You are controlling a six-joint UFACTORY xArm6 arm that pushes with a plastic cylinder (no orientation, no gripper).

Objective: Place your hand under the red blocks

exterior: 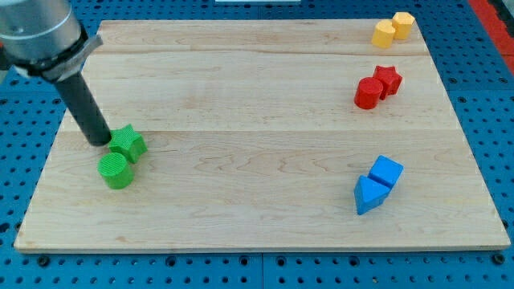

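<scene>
A red cylinder [368, 93] and a red star [388, 79] sit touching each other at the view's right, in the upper half of the wooden board [257, 120]. My tip [102, 140] rests on the board at the view's left, far from the red blocks. It is just left of a green star [128, 144], close to or touching it.
A green cylinder [116, 171] sits just below the green star. Two yellow blocks [393, 28] lie at the top right corner. A blue cube [387, 171] and a blue triangular block [367, 195] lie at the lower right. Blue pegboard surrounds the board.
</scene>
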